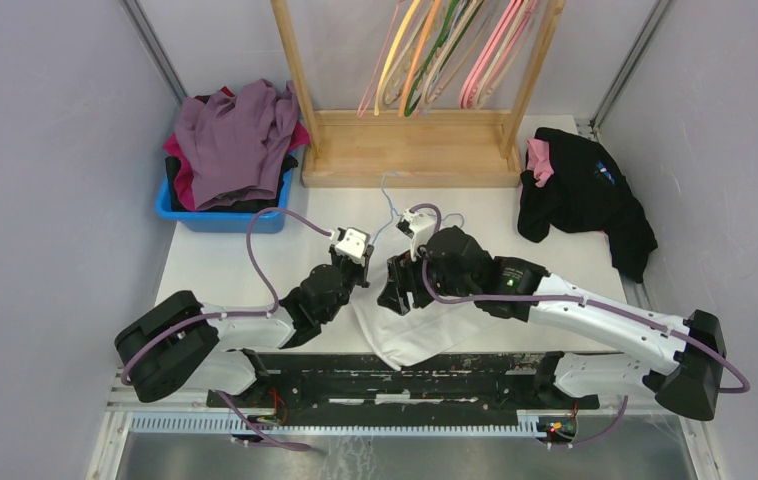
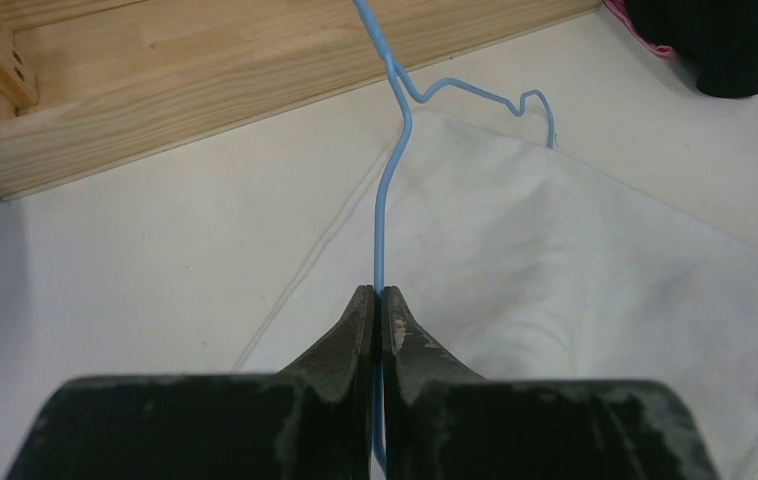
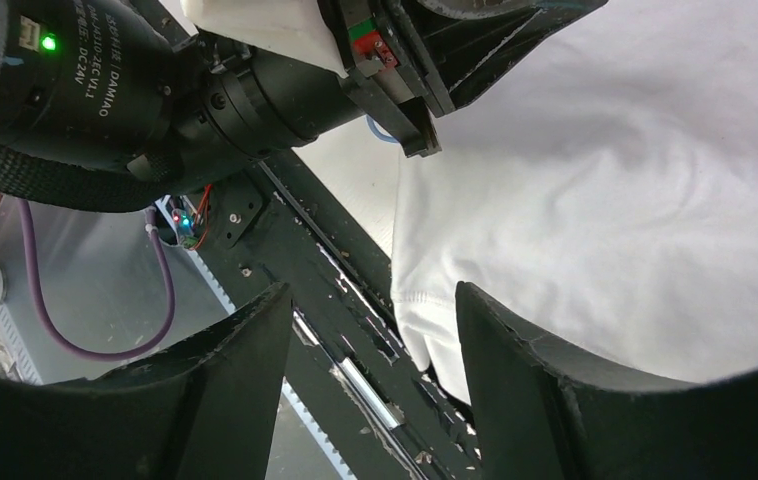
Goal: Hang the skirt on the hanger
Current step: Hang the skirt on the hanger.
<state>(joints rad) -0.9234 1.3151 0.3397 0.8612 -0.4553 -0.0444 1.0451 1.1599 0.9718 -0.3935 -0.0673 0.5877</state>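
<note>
The white skirt [image 1: 425,325] lies flat on the table near the front edge, between the two arms. A thin light-blue wire hanger [image 2: 387,190] is held up above the table, its hook towards the wooden rack. My left gripper [image 2: 376,295] is shut on the hanger's wire, just at the skirt's left edge. In the top view the left gripper [image 1: 347,268] sits left of the skirt. My right gripper [image 3: 370,300] is open and empty, held above the skirt's hem [image 3: 425,310] at the table's front edge. The skirt [image 3: 605,220] fills the right of that view.
A wooden rack [image 1: 410,150] with several coloured hangers stands at the back. A blue bin [image 1: 220,215] of purple and red clothes is at the back left. A black garment [image 1: 580,195] lies at the back right. The black mounting rail [image 1: 405,375] runs along the front edge.
</note>
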